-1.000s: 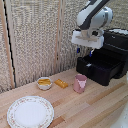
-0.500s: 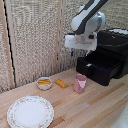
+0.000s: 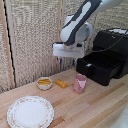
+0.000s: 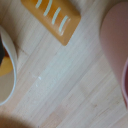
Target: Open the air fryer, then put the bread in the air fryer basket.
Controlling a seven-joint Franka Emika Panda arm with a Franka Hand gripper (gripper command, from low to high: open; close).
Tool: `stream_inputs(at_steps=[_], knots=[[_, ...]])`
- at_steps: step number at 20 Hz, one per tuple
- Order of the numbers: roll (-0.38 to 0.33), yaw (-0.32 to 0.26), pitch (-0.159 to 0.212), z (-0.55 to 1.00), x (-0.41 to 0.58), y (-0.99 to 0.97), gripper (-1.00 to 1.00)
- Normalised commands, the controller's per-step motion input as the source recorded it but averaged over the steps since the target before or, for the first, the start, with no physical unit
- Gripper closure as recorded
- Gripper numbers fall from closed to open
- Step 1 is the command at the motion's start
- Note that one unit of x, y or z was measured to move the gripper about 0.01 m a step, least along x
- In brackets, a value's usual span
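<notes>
Step in hand, by my reading: drawer open, handle let go, arm travelling toward the bread. Grasp not yet made.

Small dark two-fingered claw (image 3: pixel 66 60) with blue tips hangs under the white block, in the air above the pale wooden bench (image 3: pixel 100 107). Holding nothing. Fingers wide open; the wrist view does not show them.

Small oblong orange-brown bread (image 3: pixel 61 83) lies flat on the bench, between the small white bowl (image 3: pixel 44 83) and the pink cup (image 3: pixel 79 83), near both, touching neither as far as I can tell. Claw is above it and well clear. In the wrist view the bread (image 4: pixel 52 15) shows pale stripes on its upper face.

Large glossy black air fryer (image 3: pixel 112 42) at the exterior view's right. Its black rectangular air fryer basket (image 3: pixel 98 66) is pulled out; inside dark, looks empty.

Next move calls for descent over the bread, fingers straddling it, keeping clear of cup and bowl.

Containers: bowl holds yellow-orange contents. Cup's inside not readable. Round patterned plate (image 3: pixel 30 111) is bare.
</notes>
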Motion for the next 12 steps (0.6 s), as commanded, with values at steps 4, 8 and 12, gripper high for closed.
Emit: stream_inputs(at_steps=[4,8,12], knots=[[-0.076,0.188,0.118,-0.11,0.000,0.08,-1.00],[-0.075,0.255,0.089,-0.14,0.074,-0.01,-1.00],[-0.065,0.291,0.048,-0.13,0.174,-0.08,-1.00]])
